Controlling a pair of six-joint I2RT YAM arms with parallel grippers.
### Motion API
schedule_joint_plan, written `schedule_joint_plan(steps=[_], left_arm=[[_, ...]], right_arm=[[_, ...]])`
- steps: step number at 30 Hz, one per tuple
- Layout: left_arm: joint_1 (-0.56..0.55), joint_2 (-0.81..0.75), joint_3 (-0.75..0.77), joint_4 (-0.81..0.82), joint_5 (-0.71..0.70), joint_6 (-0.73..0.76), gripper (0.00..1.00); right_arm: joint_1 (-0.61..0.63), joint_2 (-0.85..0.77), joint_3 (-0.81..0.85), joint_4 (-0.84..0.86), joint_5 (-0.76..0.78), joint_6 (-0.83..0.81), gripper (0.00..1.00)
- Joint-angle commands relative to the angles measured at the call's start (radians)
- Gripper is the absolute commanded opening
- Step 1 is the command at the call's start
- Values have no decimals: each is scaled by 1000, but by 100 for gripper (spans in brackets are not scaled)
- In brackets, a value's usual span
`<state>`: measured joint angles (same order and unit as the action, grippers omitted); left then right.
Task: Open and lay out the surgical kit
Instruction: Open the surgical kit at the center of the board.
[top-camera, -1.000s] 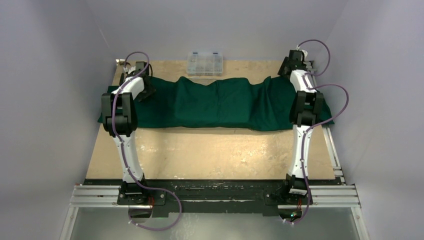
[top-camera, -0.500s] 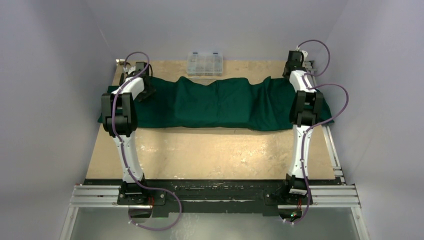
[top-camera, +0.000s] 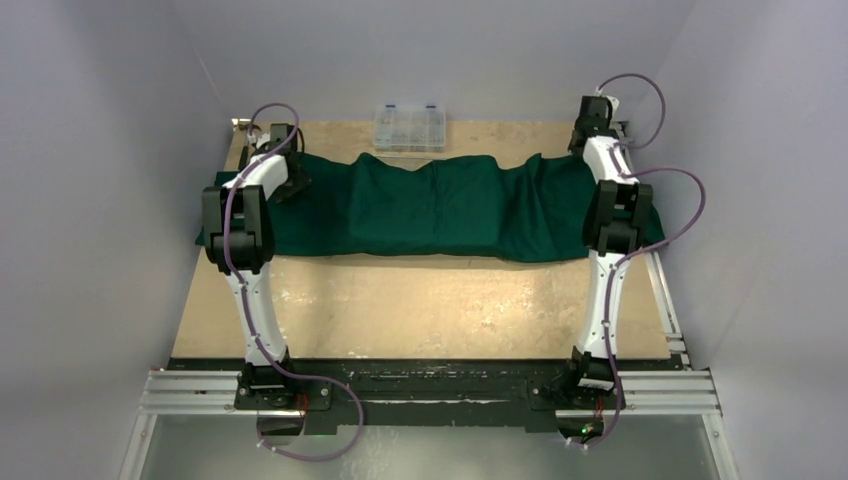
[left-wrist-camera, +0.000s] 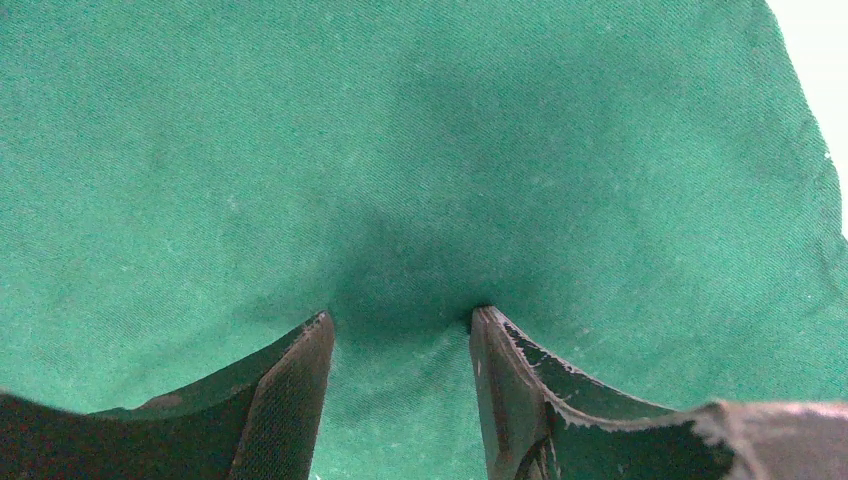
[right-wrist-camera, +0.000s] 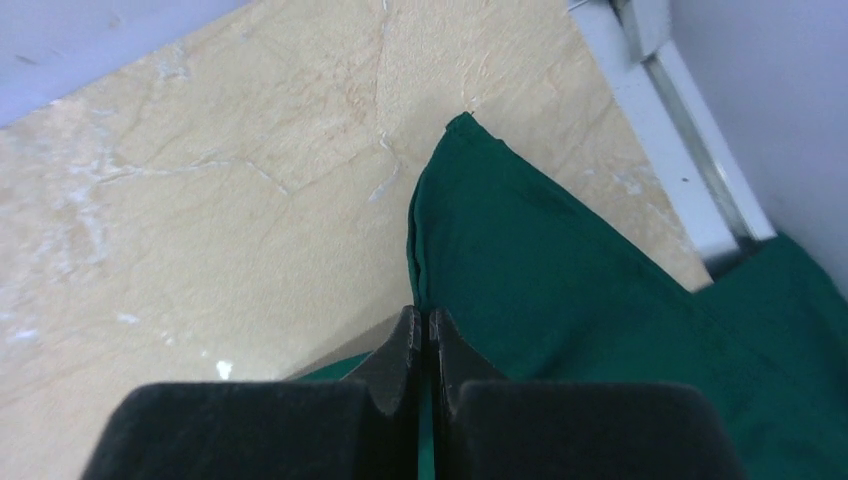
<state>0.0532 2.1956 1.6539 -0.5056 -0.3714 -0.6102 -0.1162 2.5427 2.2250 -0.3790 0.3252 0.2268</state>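
Observation:
The surgical kit's dark green cloth lies spread across the far half of the table, humped in the middle; whatever is under it is hidden. My left gripper is at the cloth's far left end. In the left wrist view it stands open, both fingertips pressed down on creased cloth. My right gripper is at the far right corner. In the right wrist view it is shut on the hemmed edge of the cloth, which hangs just above the tabletop.
A clear plastic compartment box stands at the back edge, behind the cloth. An aluminium rail runs along the table's right side, with the cloth's right end draped toward it. Grey walls close in on three sides.
My right gripper has shut on the cloth's edge and drawn slightly back and to the right. The left arm has not moved.

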Motion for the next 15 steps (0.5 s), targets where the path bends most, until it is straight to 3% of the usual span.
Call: schedule_joint_plan(steps=[1, 11, 15], left_arm=[[42, 13, -26, -27, -30, 56, 52], [43, 19, -20, 10, 3, 57, 52], [43, 24, -26, 24, -2, 59, 52]], right_arm=[[10, -196, -29, -5, 0, 23, 0], [36, -551, -405, -56, 77, 119, 0], [36, -729, -598, -142, 141, 275, 0]])
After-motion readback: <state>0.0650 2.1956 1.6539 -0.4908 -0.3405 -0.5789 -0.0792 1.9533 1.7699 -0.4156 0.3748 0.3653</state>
